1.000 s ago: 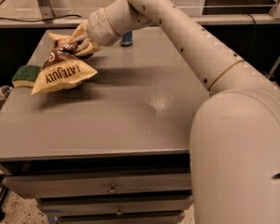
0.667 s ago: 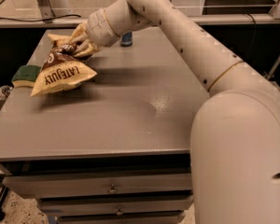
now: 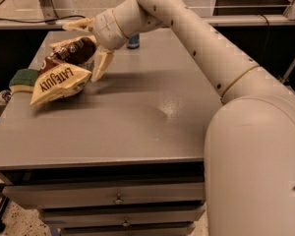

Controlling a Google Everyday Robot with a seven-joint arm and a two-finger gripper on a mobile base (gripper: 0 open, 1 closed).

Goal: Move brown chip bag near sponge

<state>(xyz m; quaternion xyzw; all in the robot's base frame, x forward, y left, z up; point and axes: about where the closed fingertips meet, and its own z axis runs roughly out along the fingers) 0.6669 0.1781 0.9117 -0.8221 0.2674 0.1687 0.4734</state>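
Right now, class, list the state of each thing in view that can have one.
sponge: lying flat, green side up.
brown chip bag: lying on the table, beside the sponge.
gripper: open, its fingers on either side of the bag's far end.
drawers: shut.

Smooth plastic tool (image 3: 82,51) straddles the crinkly, glossy brown chip bag (image 3: 59,81) on matt table (image 3: 137,127).
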